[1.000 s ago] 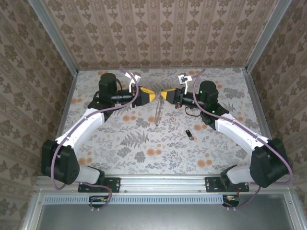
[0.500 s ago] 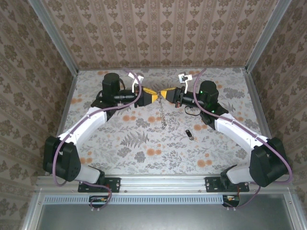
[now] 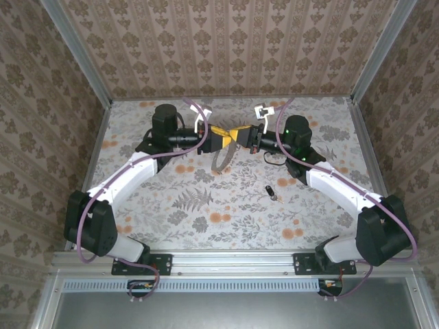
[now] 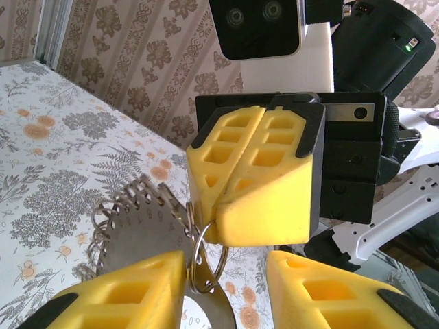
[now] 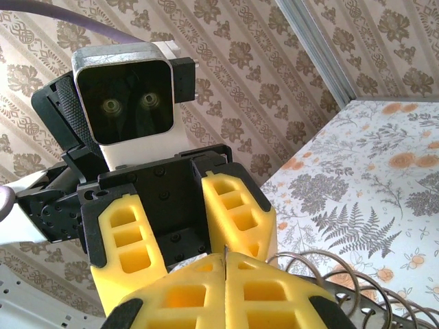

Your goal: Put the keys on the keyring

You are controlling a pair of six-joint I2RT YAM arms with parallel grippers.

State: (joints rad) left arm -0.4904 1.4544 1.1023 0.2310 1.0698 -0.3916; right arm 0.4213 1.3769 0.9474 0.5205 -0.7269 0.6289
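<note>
Right gripper [image 4: 216, 212]: jaws pressed together, pinching the keyring [image 4: 206, 264] at the fingertip seam. Left gripper [image 4: 226, 288]: jaws partway apart, set facing the right one tip to tip. Keyring lying against one left finger [image 4: 130, 298], other finger [image 4: 336, 295] clear of it; no clamp seen. Coil [image 4: 130, 226] hanging off the keyring, drooping below both grippers, metal loops fanned out. From above: both grippers meeting at far centre of the table [image 3: 171, 205], raised off the floral surface. Key [image 3: 271, 191] lying flat on the table, nearer than the grippers, under the right arm, well apart from the keyring.
</note>
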